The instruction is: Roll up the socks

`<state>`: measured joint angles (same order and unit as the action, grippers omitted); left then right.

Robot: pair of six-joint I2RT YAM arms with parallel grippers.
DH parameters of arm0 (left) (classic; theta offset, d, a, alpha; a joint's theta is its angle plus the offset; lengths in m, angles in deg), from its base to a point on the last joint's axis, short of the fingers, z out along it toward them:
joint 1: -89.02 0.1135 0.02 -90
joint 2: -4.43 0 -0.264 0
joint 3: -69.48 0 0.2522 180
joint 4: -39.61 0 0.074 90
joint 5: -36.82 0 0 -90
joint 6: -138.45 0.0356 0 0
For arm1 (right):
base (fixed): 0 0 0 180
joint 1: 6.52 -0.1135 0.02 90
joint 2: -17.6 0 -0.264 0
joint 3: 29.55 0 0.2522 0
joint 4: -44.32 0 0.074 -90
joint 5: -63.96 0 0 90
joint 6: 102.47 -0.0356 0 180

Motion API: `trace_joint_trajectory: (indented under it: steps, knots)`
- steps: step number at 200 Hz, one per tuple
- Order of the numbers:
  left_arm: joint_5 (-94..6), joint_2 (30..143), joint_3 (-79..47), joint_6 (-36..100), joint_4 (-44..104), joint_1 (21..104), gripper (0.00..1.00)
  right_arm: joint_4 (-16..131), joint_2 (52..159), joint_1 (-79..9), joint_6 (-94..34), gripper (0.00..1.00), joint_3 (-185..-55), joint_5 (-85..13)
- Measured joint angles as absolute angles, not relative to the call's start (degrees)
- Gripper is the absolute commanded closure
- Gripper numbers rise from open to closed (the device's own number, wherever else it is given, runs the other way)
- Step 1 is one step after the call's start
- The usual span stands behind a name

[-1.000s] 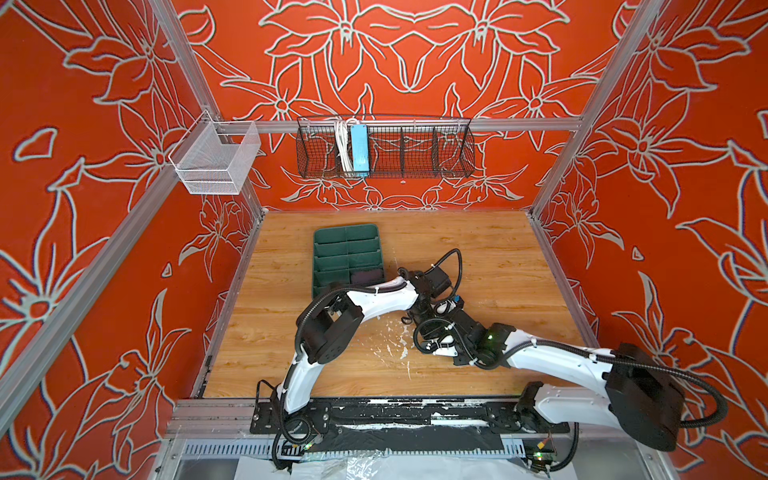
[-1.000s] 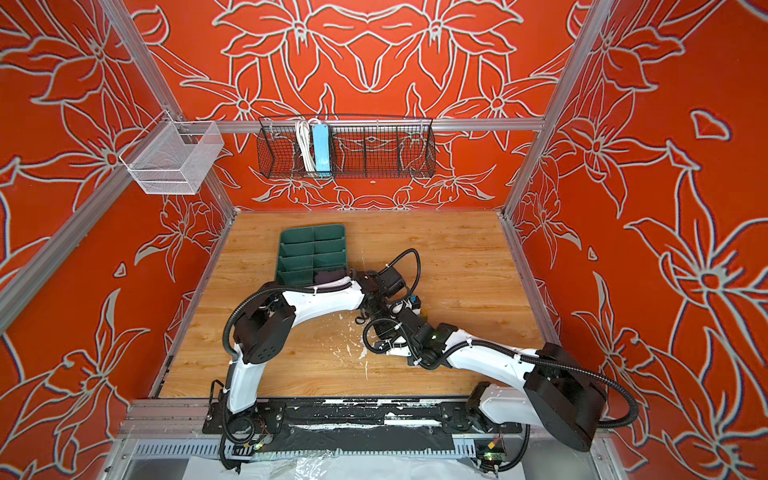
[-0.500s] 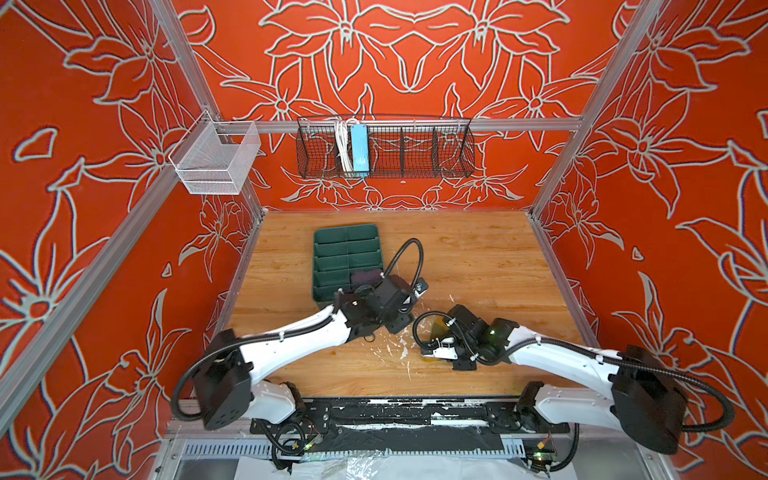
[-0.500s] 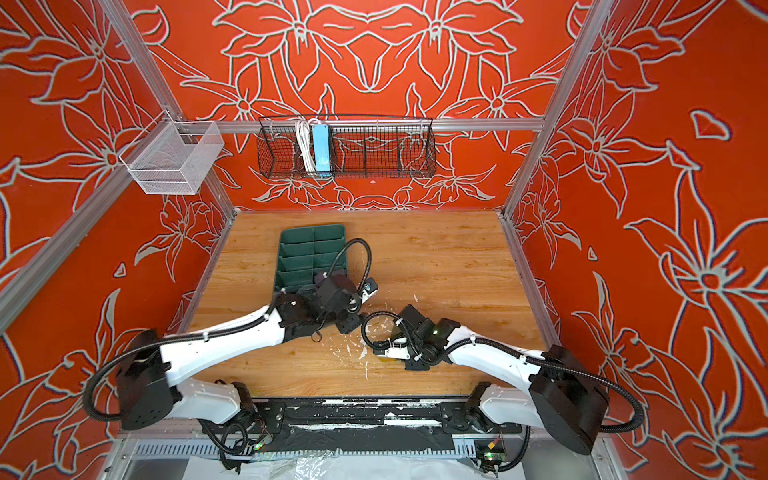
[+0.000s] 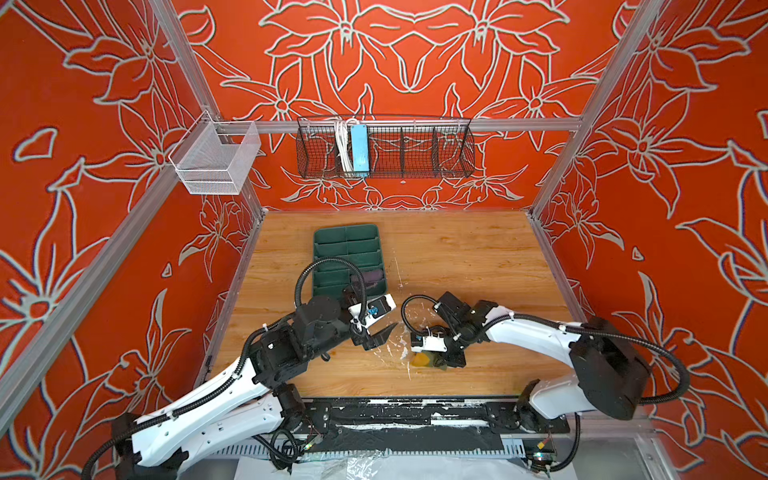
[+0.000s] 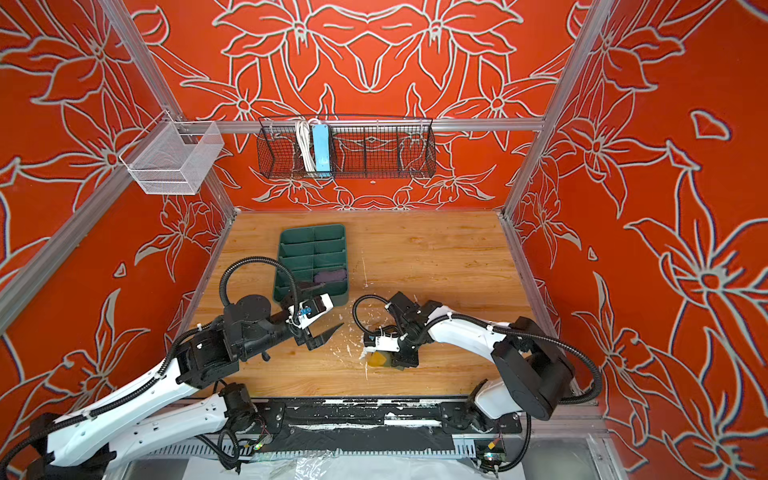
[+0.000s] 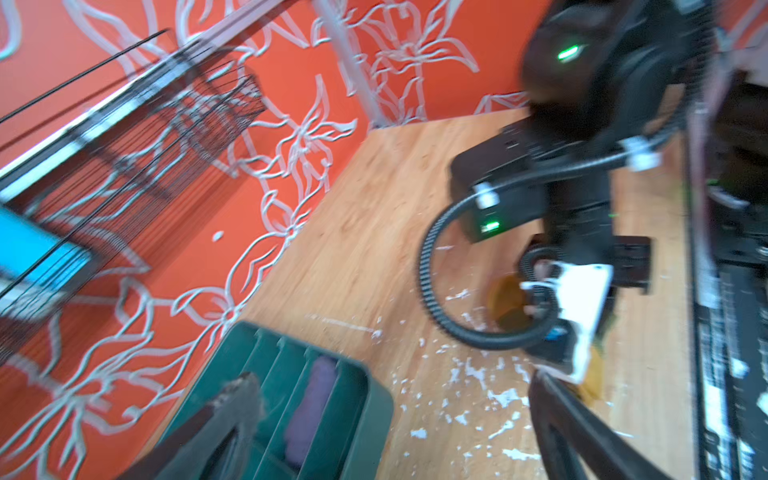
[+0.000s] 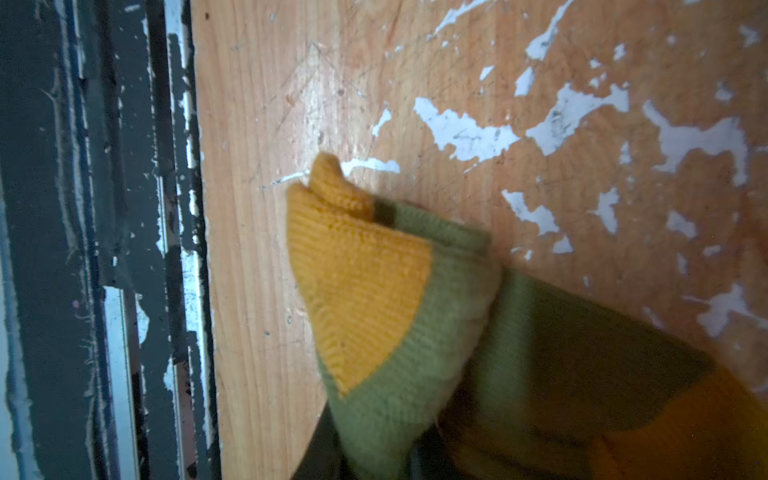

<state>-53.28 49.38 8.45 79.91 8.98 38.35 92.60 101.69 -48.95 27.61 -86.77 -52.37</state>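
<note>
left gripper (image 5: 379, 336): jaws spread wide, empty, hovering over table (image 5: 478, 257) just off green tray (image 5: 332, 249) at its 5 o'clock corner

purple sock (image 5: 370, 276): looks rolled, lying in a right-column compartment toward the tray's 5 o'clock end

right gripper (image 5: 438, 363): narrow, pinching olive sock (image 5: 420, 359), which is bunched on the wood about 5 o'clock of table centre, near front edge, apart from tray

We see a knitted olive-and-mustard cloth sock (image 8: 415, 332), a matt, flaking wood-grain tabletop (image 8: 266, 104), and a smooth dark green plastic tray (image 5: 332, 249).
</note>
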Motion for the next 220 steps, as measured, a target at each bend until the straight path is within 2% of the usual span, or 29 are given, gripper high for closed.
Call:
trace_joint_trajectory:
  steps: [28, 53, 109, 142, 185, 220]
  knots:
    - [-45.76, 53.73, 7.51, 87.06, 6.71, 38.02, 0.11, 92.64, 104.01, -46.57, 28.06, 1.00, -87.43, -56.11]
    - [-45.46, 57.71, 10.18, 93.83, 7.10, 33.93, 0.14, 93.12, 105.50, -44.82, 28.87, 1.00, -87.95, -58.64]
    - [-56.93, 70.30, 21.41, 102.34, 20.85, 19.20, 0.23, 99.22, 111.86, -41.91, 29.64, 1.00, -93.30, -61.94]
    - [-63.16, 79.98, 22.33, 103.36, 30.25, 16.58, 0.27, 101.58, 114.26, -41.32, 29.70, 1.00, -95.25, -62.97]
    - [-70.72, 92.15, 19.18, 103.65, 37.92, 16.97, 0.45, 101.91, 114.46, -41.15, 29.79, 1.00, -95.45, -63.15]
    - [-73.17, 98.21, 17.06, 103.15, 40.81, 18.09, 0.64, 101.80, 114.46, -40.87, 29.75, 1.00, -95.45, -63.19]
